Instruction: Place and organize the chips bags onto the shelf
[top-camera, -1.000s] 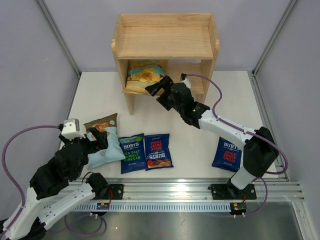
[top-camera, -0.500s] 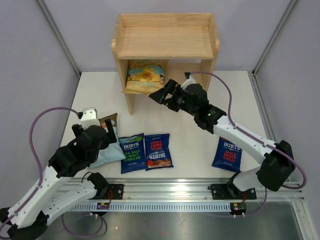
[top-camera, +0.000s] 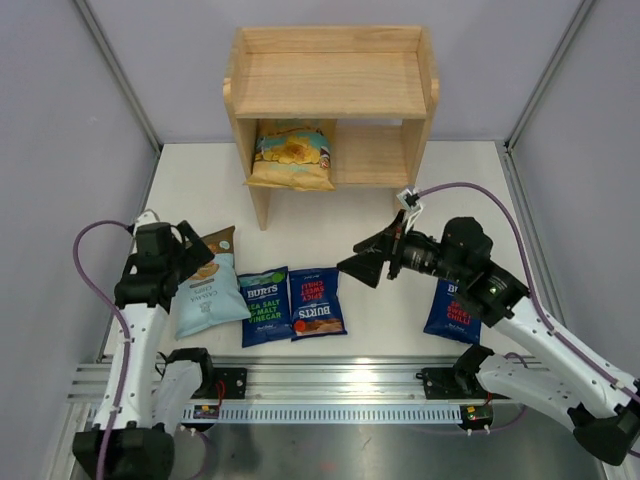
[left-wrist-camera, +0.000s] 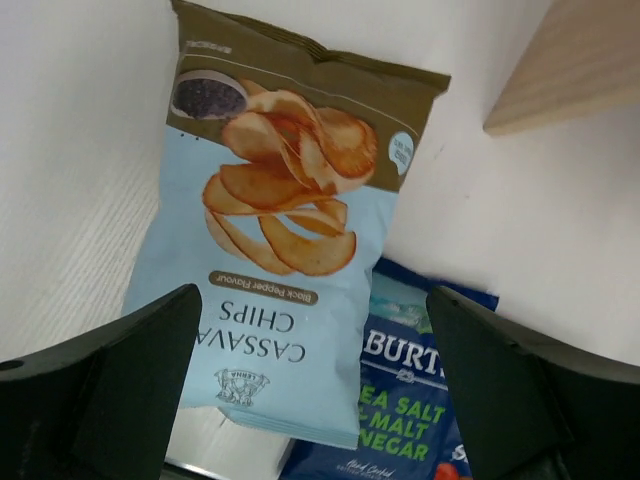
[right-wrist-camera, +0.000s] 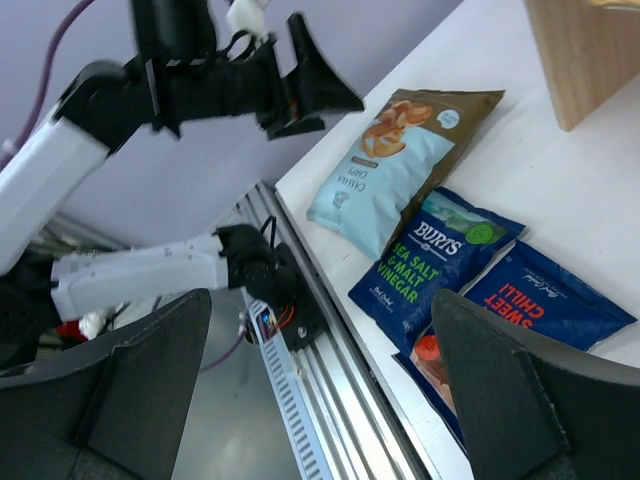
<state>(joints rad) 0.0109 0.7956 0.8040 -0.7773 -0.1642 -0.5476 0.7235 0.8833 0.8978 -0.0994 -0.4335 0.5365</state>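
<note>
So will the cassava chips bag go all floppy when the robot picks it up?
Probably a bit floppy: the cassava chips bag looks like thin film. Likely light, since it looks puffy. The pictured chips are thin, so a hard squeeze might crack them.

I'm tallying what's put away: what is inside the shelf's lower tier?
One yellow-and-teal bag lies at the left of the shelf lower tier, its front edge poking out. The right part shows bare wood. The back of that tier is hidden under the upper board.
</note>
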